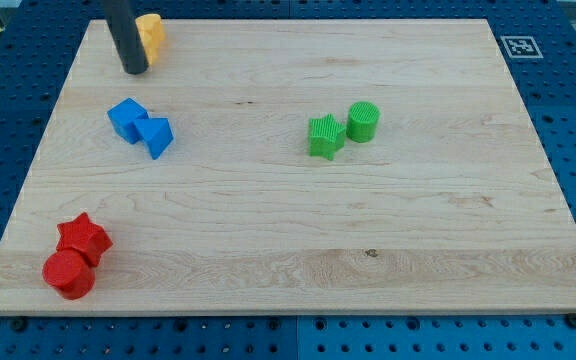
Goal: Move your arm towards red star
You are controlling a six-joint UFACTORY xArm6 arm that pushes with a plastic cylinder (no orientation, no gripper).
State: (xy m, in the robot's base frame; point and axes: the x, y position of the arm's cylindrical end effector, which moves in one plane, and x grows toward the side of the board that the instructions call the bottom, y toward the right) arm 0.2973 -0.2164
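The rod (pixel 126 35) is running off the view's top and covering part of the yellow block (pixel 151 36), leaving its shape unclear.

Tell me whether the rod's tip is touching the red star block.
Apart. The camera view shows my tip near the view's top left, beside the yellow block, with bare board before the red star block.

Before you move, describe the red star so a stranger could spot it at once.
Start at the wooden board and go to its corner at the view's bottom left, far from my tip near the yellow block. Two red blocks touch there. The red star is the upper one, with pointed arms, while the red cylinder below it is round.
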